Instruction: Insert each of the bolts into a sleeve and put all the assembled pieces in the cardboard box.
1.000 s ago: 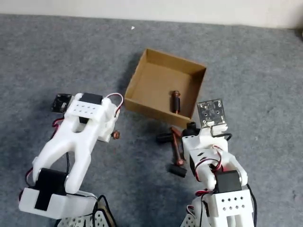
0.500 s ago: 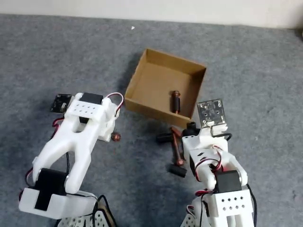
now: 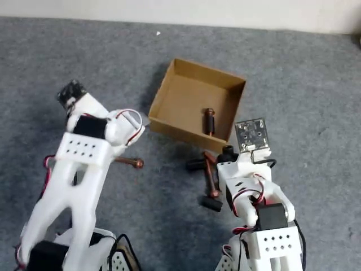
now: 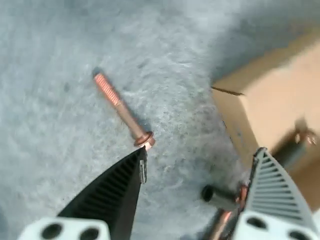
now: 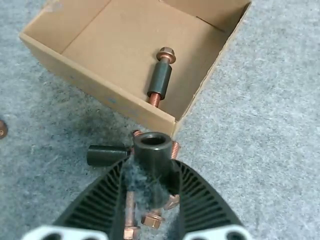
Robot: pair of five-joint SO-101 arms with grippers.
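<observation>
Grey carpet [image 3: 316,84]; perhaps a pale wall [image 3: 225,10].

Grey carpet [image 3: 67,51] carries cardboard box [image 3: 186,131], loose bolt [image 3: 128,162], sleeves [image 3: 196,164].

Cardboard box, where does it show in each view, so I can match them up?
High view: cardboard box in the upper middle.
Left wrist view: its corner past the right pincer.
Right wrist view: just beyond the right pincer's upright sleeve.
Shared landmark: black sleeve lying beside the box.
</observation>
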